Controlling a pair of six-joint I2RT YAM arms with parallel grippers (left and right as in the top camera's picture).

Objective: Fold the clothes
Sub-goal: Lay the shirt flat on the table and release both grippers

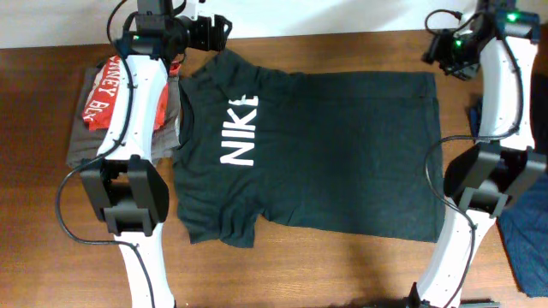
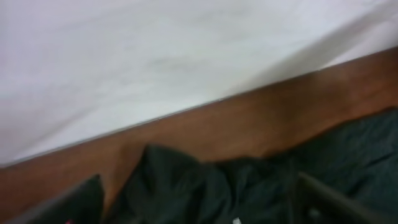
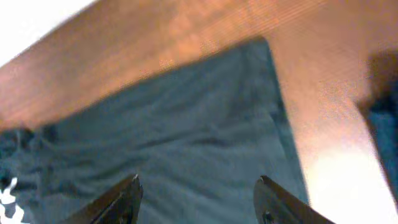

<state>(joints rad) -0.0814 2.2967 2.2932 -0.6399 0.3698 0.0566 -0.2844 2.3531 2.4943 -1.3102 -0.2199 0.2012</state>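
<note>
The dark T-shirt [image 1: 342, 145] with white "NIKE" lettering lies spread flat and face up on the wooden table [image 1: 342, 265], collar to the left and hem to the right. My left gripper [image 1: 214, 32] is at the far edge by the shirt's upper sleeve. In the left wrist view its fingers [image 2: 199, 182] are wide apart, with bunched dark fabric [image 2: 360, 143] lying between them. My right gripper [image 1: 438, 53] hovers by the far right hem corner. In the right wrist view it is open [image 3: 198, 182] above the flat cloth [image 3: 186, 124], holding nothing.
A red tee with white letters [image 1: 103, 94] lies on a grey garment [image 1: 81, 141] at the left. Blue garments [image 1: 527, 239] lie at the right table edge and also show in the right wrist view [image 3: 384, 124]. A white wall [image 2: 155, 56] runs behind the table.
</note>
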